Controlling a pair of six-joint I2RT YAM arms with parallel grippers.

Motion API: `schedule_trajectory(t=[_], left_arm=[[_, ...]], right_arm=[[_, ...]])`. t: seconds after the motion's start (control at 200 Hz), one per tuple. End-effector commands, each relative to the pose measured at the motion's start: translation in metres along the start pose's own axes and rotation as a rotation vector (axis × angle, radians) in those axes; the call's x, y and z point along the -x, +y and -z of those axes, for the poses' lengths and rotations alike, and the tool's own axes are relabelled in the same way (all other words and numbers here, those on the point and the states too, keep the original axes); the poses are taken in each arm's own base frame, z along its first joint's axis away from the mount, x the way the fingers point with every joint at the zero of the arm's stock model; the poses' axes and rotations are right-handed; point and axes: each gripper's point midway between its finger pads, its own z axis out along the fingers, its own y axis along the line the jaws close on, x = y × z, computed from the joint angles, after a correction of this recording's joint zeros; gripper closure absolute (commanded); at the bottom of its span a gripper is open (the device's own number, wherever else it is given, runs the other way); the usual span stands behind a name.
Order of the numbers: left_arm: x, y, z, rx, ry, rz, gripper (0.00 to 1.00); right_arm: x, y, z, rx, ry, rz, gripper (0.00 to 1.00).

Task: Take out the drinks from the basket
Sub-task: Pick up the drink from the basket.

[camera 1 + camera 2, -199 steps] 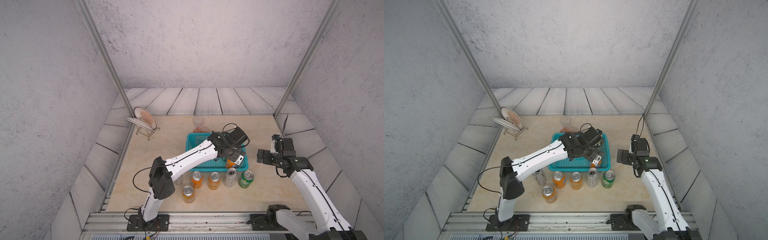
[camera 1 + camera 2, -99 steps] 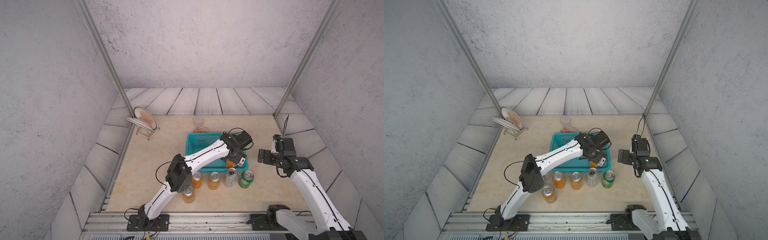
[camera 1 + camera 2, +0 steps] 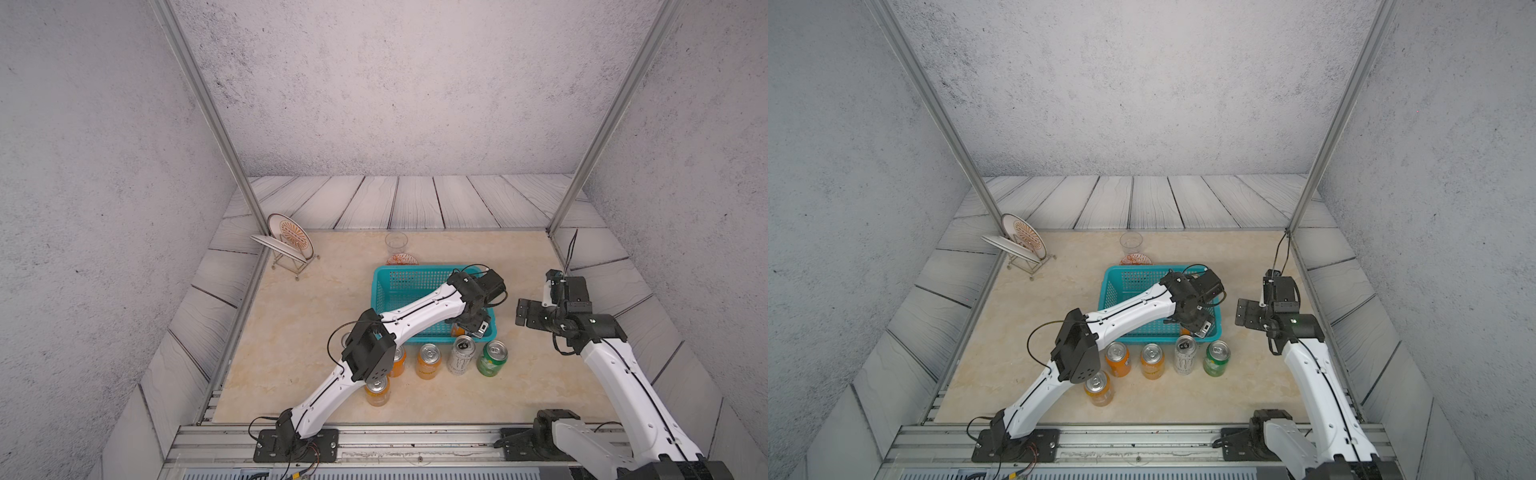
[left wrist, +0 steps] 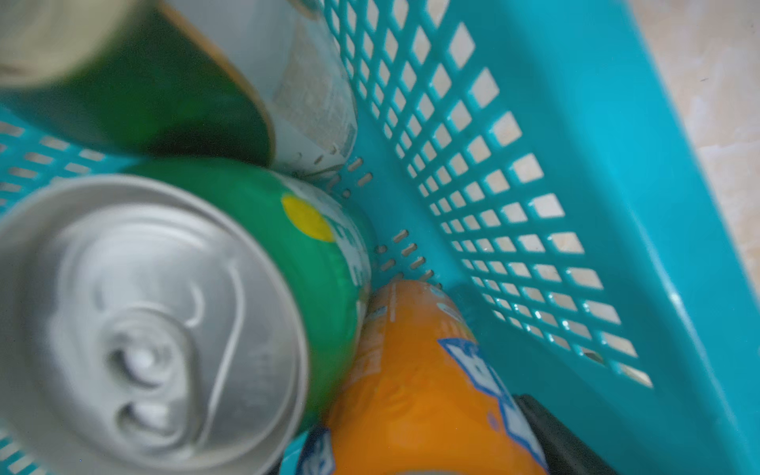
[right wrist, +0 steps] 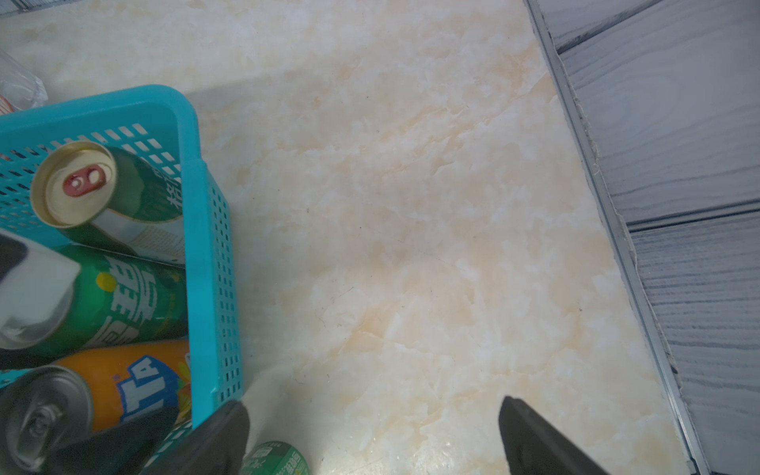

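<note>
The surface [image 3: 540, 386] is found carrying the basket [image 3: 399, 278] at its middle. At least five cans [image 3: 429, 361] are stood upright just in front of it. Three are left inside, tipped over: a gold-topped green can [image 5: 140, 193], a green can [image 5: 135, 304] and an orange can [image 5: 123, 370]. The left fingers [image 4: 551, 432] are set against the orange can, but a pinch cannot be confirmed. The right fingers [image 5: 534, 436] are spread over bare surface.

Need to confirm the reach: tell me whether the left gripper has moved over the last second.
Yes. In a top view the left gripper has shifted toward the front right corner of the basket, closing on the orange can that lies inside.
</note>
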Motion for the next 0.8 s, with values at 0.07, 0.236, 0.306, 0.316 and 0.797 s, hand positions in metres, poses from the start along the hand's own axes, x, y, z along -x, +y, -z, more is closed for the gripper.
schedule_trajectory(t=[0.07, 0.236, 0.306, 0.316, 0.797], left_arm=[[-0.001, 0.009, 0.002, 0.038, 0.011, -0.019, 0.19], [0.004, 0.016, 0.021, 0.064, -0.022, -0.040, 0.25], [0.007, 0.019, 0.031, 0.070, -0.038, -0.046, 0.27], [0.007, 0.019, 0.032, 0.072, -0.040, -0.046, 0.27], [0.005, 0.041, 0.100, 0.117, -0.107, -0.064, 0.28]], right_arm=[[-0.002, -0.004, 0.001, -0.015, -0.003, -0.013, 0.01], [-0.002, -0.004, 0.001, -0.014, -0.002, -0.013, 0.01], [-0.002, -0.003, 0.001, -0.013, -0.003, -0.013, 0.01], [-0.002, -0.004, 0.001, -0.014, -0.002, -0.012, 0.01], [-0.003, -0.003, 0.001, -0.011, 0.001, -0.009, 0.01]])
